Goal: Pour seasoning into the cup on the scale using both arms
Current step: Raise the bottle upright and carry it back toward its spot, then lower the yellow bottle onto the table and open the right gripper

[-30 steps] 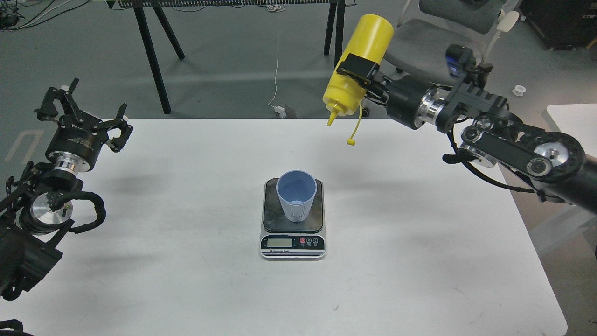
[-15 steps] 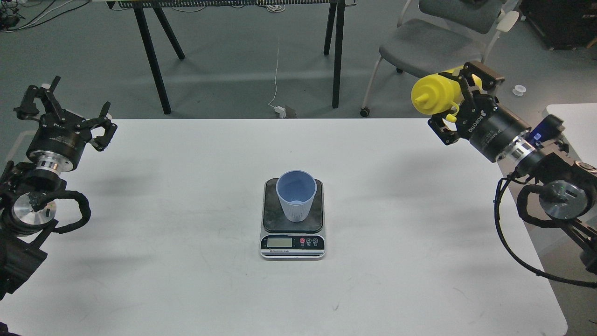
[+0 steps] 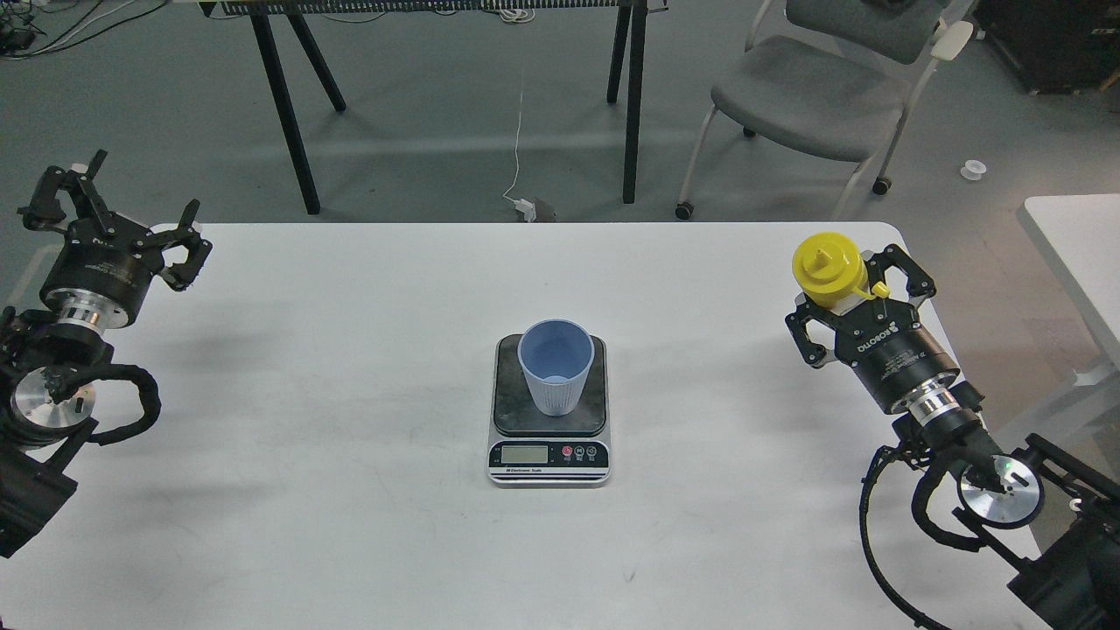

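The light blue ribbed cup (image 3: 556,366) stands upright on the dark plate of the scale (image 3: 549,437) at the table's middle. The yellow seasoning bottle (image 3: 828,268) is held upright in the air near the table's right edge, nozzle up, its small cap hanging at its right side. My right gripper (image 3: 850,293) is closed around the bottle's body from the near side; the lower bottle is hidden behind the fingers. My left gripper (image 3: 121,194) is open and empty at the table's far left edge, far from the cup.
The white table (image 3: 350,525) ends in a rounded corner just behind the bottle. A grey chair (image 3: 809,96) and black table legs (image 3: 284,114) stand on the floor beyond. A second white table (image 3: 1076,236) is at the right.
My right arm has swung the bottle from tipped above the table's back edge, away to the right and down, turning it upright at the right edge. My left arm has drawn back slightly left.
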Controlling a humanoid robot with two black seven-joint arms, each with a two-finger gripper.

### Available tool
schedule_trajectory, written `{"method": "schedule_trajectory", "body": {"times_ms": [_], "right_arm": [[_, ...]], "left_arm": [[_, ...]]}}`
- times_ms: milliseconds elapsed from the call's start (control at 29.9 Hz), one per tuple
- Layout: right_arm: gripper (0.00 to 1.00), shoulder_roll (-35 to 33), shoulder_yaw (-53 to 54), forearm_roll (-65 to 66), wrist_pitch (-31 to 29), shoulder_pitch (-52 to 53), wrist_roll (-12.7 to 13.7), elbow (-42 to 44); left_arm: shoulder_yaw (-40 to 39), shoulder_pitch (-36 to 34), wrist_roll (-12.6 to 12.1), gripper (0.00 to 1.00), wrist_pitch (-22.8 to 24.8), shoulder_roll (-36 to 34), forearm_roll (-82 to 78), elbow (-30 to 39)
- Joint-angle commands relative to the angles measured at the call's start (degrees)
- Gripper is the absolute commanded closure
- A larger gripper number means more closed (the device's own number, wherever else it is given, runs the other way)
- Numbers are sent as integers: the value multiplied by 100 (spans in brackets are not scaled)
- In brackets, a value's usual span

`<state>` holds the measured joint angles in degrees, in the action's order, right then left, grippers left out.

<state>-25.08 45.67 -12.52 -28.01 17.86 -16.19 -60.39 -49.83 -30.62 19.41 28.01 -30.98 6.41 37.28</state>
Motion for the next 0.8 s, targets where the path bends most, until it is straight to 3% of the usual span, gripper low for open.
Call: {"method": "schedule_trajectory", "body": {"times_ms": [0, 334, 501, 702, 768], "right_arm": [[59, 327, 4, -399, 1, -142, 11, 203], [56, 1048, 30, -532, 1, -714, -7, 185], [55, 1057, 83, -523, 1, -802, 2, 255], [47, 1057, 127, -532, 1, -811, -7, 264], [40, 1022, 135, -532, 1, -820, -7, 247]], "left_arm": [[0, 3, 10, 1, -1, -4, -8, -1], [-9, -14, 27, 1, -1, 5, -34, 112], [0, -6, 27, 1, -1, -4, -43, 209], [9, 3, 27, 1, -1, -22, -43, 481], [9, 3, 27, 1, -1, -31, -43, 543]]}}
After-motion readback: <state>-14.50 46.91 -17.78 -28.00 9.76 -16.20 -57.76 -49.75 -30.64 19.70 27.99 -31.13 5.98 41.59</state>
